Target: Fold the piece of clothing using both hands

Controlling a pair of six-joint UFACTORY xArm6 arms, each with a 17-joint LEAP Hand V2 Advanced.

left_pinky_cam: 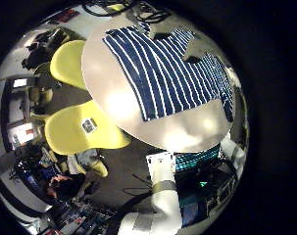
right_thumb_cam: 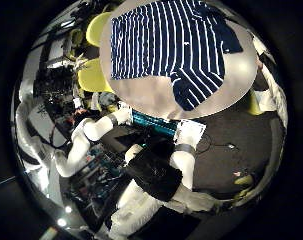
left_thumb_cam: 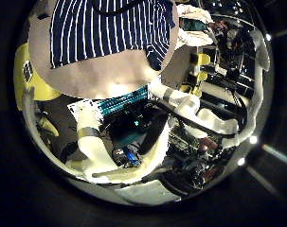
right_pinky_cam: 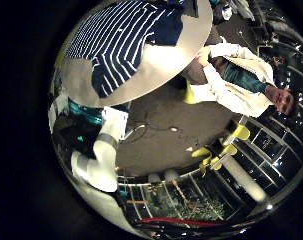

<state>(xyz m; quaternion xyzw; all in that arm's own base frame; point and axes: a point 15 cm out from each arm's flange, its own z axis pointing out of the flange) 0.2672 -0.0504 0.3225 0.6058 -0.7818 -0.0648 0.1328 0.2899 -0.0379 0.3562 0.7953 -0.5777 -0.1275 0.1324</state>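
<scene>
Hands both ride high above the table, well clear of the cloth; no fingers show in any palm view, so whether they are spread or curled I cannot tell. Below them, round pale table (left_pinky_cam: 177, 125), with the navy and white striped shirt (left_pinky_cam: 168, 69) spread flat on it, sleeves out. Beyond the table, yellow chairs (left_pinky_cam: 84, 127) on the floor. Judgement: no fold made yet. Everything is left: descend, take hold, fold.

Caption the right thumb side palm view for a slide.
Striped shirt lying spread on the round table, seen from above, untouched.
</scene>
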